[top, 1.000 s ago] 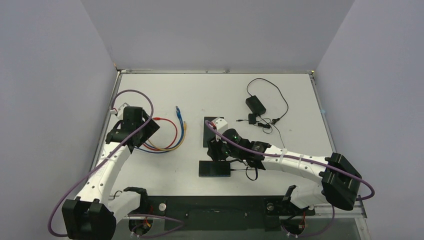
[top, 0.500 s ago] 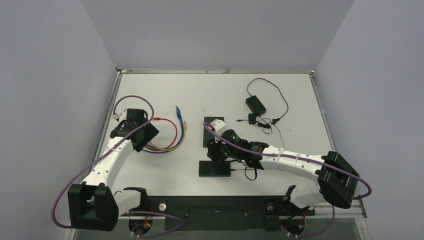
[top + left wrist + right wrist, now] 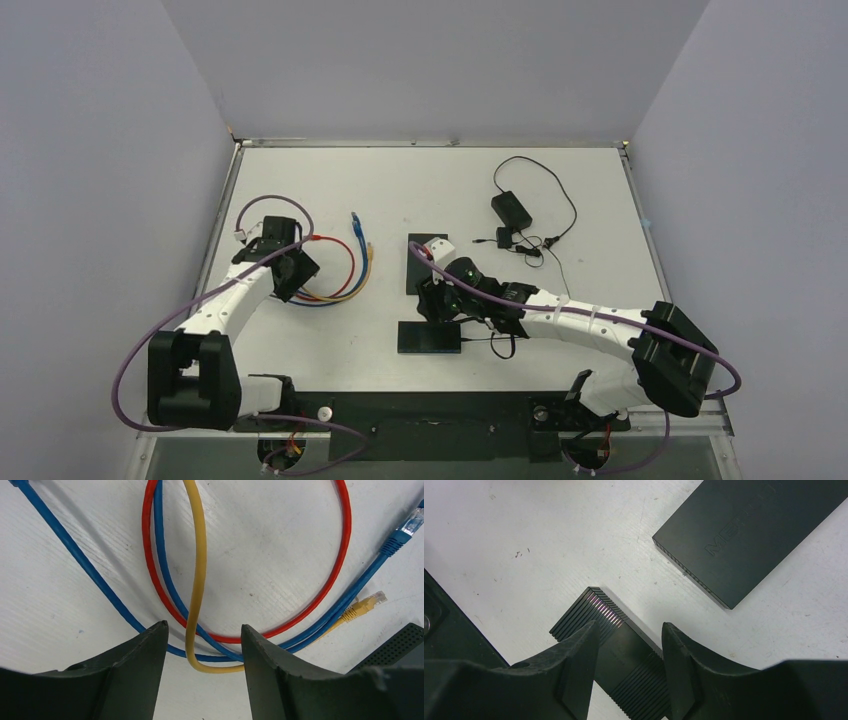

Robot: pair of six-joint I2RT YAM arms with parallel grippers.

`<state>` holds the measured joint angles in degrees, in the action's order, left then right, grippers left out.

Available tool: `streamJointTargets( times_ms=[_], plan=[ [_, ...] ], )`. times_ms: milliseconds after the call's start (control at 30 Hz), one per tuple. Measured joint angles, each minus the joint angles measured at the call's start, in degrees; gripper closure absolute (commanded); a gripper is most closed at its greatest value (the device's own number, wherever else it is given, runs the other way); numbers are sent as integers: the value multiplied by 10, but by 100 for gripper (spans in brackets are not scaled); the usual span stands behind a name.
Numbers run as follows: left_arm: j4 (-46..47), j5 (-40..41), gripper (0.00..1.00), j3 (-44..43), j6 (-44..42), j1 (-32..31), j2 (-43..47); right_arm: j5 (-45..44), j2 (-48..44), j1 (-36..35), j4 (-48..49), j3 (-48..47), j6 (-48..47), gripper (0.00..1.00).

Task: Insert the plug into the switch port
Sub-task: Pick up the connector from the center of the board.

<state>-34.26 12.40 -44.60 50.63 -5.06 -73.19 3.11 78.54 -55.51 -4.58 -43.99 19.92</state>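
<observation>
Nearest the arm bases a flat black box (image 3: 430, 337) lies on the table (image 3: 330, 345), and just beyond it the right gripper (image 3: 438, 300) hangs low. In its own camera its fingers (image 3: 574, 670) stand about half apart on either side of a ribbed black box (image 3: 624, 647), and I cannot tell whether the pads press on it or only straddle it. A lettered black box (image 3: 749, 535), possibly the flat one seen from above, lies just ahead and apart from the ribbed one. One of these is presumably the switch, and the arm seems posted there to steady it for the plug, though no port shows in any view. Over on the left, the left gripper (image 3: 297, 272) hangs low over a loop of cables with its jaws apart and nothing pinched. The bend of the yellow cable (image 3: 200, 555) sits in the gap between its fingers (image 3: 140, 670), which looks like lining up to take that cable, while the red cable (image 3: 345, 555) and blue cable (image 3: 75, 560) cross the gap too. The yellow plug (image 3: 372, 600) lies loose on the table off to the right, near the blue plug (image 3: 411, 524) and touching no box, so nothing is inserted yet. Farther off, a small black block (image 3: 438, 246) and a power adapter (image 3: 511, 208) with its thin cord lie out of the way
</observation>
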Motion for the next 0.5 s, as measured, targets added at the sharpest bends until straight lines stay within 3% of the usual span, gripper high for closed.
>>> streamJointTargets(
  times_ms=[167, 400, 500],
  plan=[
    [16, -7, 62, 0, -1, 0, -27, 4, 0, 1, 3, 1, 0, 55],
    [31, -13, 99, 1, -6, 0, -38, 8, 0, 3, 7, 9, 0, 56],
    [36, -18, 100, 1, -11, 0, -38, 8, 0, 3, 8, 9, 0, 56]
  ],
)
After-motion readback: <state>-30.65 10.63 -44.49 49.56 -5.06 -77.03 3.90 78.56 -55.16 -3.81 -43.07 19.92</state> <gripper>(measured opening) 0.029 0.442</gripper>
